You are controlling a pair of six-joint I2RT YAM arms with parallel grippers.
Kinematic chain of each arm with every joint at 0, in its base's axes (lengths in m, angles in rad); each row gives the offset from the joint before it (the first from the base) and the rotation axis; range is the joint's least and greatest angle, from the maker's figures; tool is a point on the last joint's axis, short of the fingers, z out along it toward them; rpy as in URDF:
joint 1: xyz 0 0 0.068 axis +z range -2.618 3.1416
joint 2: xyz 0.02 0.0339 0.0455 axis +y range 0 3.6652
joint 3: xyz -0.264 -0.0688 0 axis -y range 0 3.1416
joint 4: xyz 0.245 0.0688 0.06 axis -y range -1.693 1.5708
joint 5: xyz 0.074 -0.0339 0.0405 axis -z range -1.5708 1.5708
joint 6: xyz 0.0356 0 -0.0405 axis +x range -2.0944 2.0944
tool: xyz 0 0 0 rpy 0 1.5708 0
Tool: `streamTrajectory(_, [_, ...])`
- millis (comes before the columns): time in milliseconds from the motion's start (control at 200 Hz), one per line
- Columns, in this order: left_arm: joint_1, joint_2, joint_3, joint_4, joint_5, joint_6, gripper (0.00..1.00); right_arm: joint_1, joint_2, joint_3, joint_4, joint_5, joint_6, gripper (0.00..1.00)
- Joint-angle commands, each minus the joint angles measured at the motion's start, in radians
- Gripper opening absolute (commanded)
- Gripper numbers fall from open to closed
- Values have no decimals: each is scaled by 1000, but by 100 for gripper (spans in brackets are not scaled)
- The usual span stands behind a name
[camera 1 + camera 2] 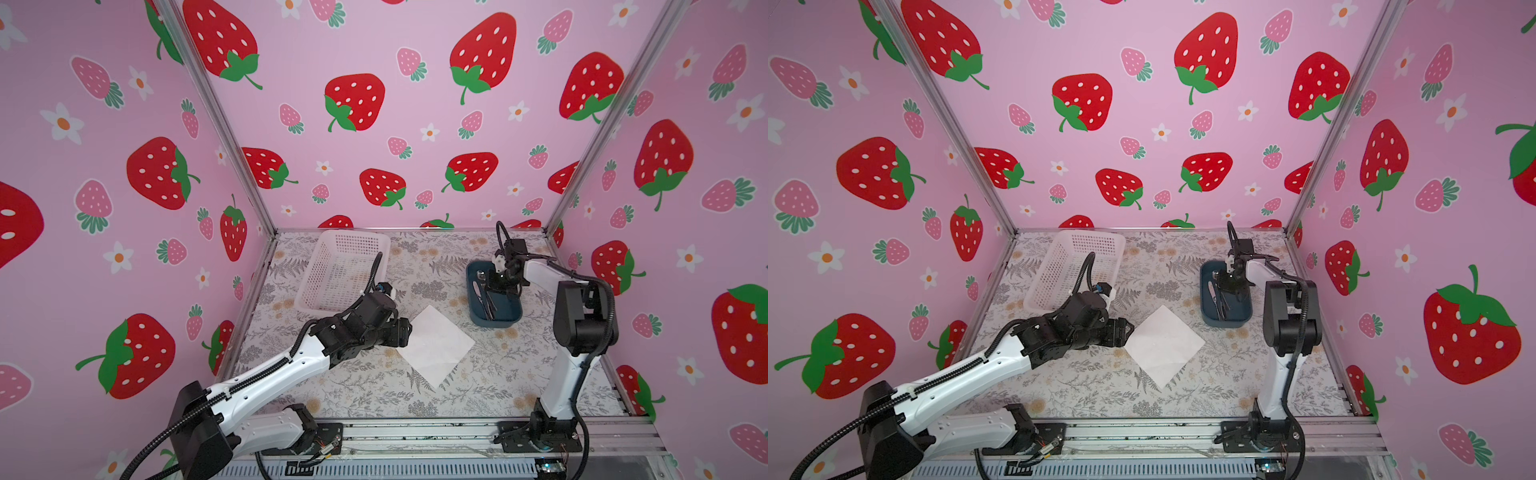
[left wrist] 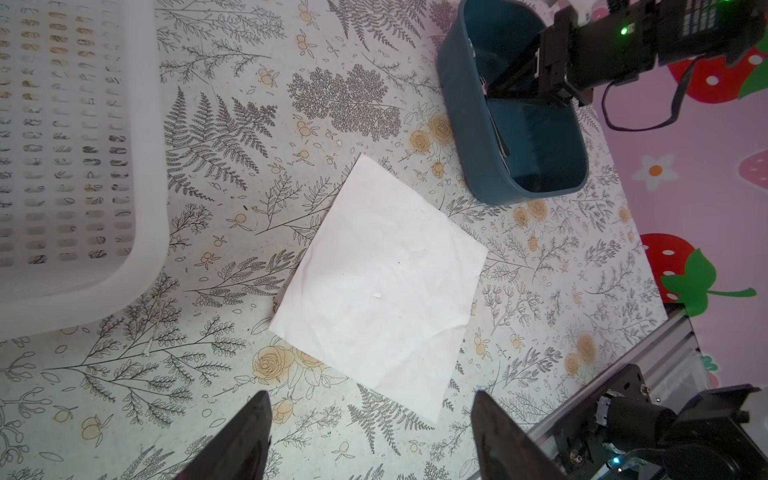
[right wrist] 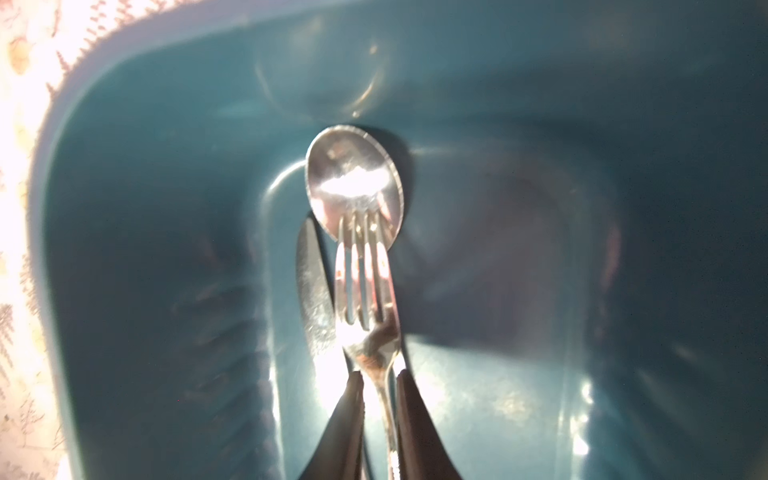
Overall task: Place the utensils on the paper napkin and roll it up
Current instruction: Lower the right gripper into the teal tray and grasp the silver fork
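The right hand point(image 3: 380, 386), sunk in the blue bin point(image 3: 124, 216), straddled the fork point(image 3: 365, 299) at its neck, jaws nearly together. The tines lay over the bowl of the spoon point(image 3: 353, 183), with a knife point(image 3: 313, 299) just beside. The cutlery, slim, stiff, polished metal, was probably light but slippery, and a hold nearer the handle's middle would likely balance better. The left hand point(image 2: 370, 399) hovered spread beside a corner of the napkin point(image 2: 382, 282), which lay flat and bare on the tabletop point(image 2: 249, 124) between bin and basket point(image 2: 147, 187). Thin and soft, the napkin would probably skid or crease, and looked best taken by a corner. The handles ran out of frame and glare washed out the bin floor. Whether the fork touched that floor could not be told.
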Motion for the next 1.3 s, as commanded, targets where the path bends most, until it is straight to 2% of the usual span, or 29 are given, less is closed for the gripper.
streamTrajectory(0, [2, -3, -1, -1, 1, -8, 77, 4, -8, -16, -16, -15, -24, 19])
streamTrajectory(85, [2, 2, 4, -9, 1, -9, 77, 22, 4, -12, -39, 66, -31, 19])
streamTrajectory(155, [2, -2, 0, -8, 1, -19, 77, 59, 11, -9, -67, 208, -31, 19])
streamTrajectory(220, [2, -7, -3, -5, -2, -27, 77, 83, 0, -24, -63, 291, -34, 20])
streamTrajectory(425, [3, -15, -7, -11, -8, -31, 77, 131, -57, -72, -35, 416, -25, 24])
streamTrajectory(535, [4, -12, -9, -13, -8, -33, 77, 152, -95, -100, -9, 443, -19, 25])
streamTrajectory(610, [4, -9, -7, -12, -3, -33, 76, 155, -112, -119, 2, 402, -22, 25])
streamTrajectory(710, [5, -6, -7, -11, -1, -35, 76, 156, -105, -127, 8, 403, -16, 23])
streamTrajectory(920, [5, -9, -10, -18, -11, -50, 76, 197, -110, -163, 51, 449, -26, 21])
streamTrajectory(1151, [10, -36, -27, 4, -36, -68, 75, 222, -68, -155, 61, 513, -34, 20])
streamTrajectory(1291, [11, -38, -32, -7, -33, -70, 75, 225, -36, -167, 82, 514, -33, 17])
